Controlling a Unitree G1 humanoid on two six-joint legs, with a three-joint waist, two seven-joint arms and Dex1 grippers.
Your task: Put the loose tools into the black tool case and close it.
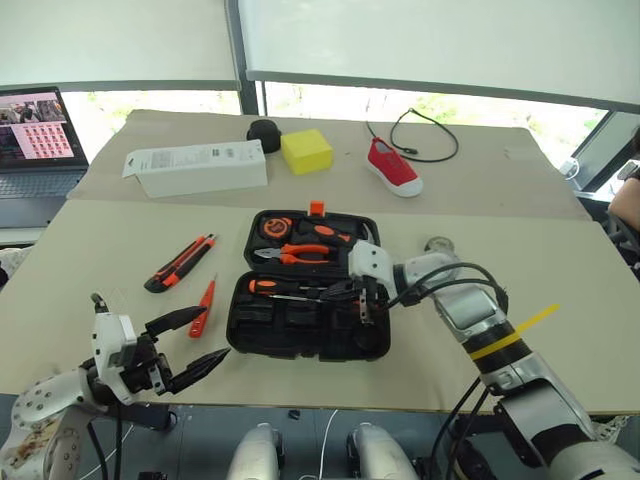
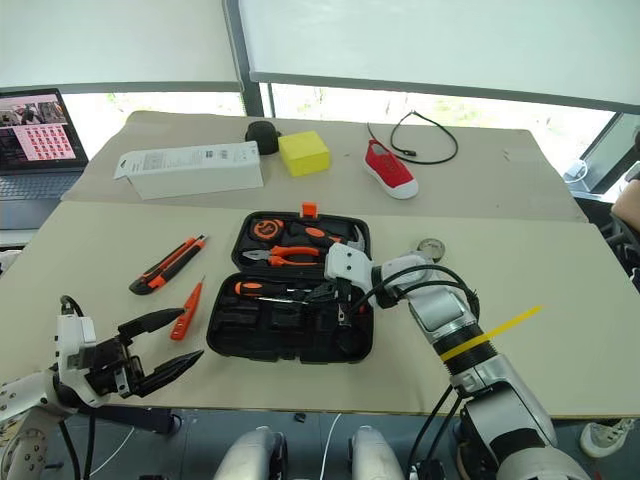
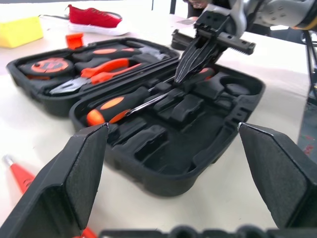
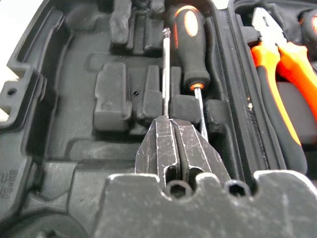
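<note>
Black tool case [image 1: 300,335] lay open mid-desk [image 1: 100,240], pliers [image 1: 300,254] up in the lid half, one screwdriver [image 3: 124,101] slotted in the tray, right gripper [image 1: 366,300] jaws pinched on a thin metal shaft [image 4: 165,74] whose handle was hidden, left gripper [image 1: 200,340] jaws wide apart, utility knife [image 1: 180,263] and tester screwdriver [image 1: 204,305] loose beside the case

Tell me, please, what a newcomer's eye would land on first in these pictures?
Probably the open black tool case mid-table, with the right gripper shut on a screwdriver's thin metal shaft over the case's near half. To the case's left, a utility knife and slim tester screwdriver lie loose. The red shoe stands out farther back.
</note>
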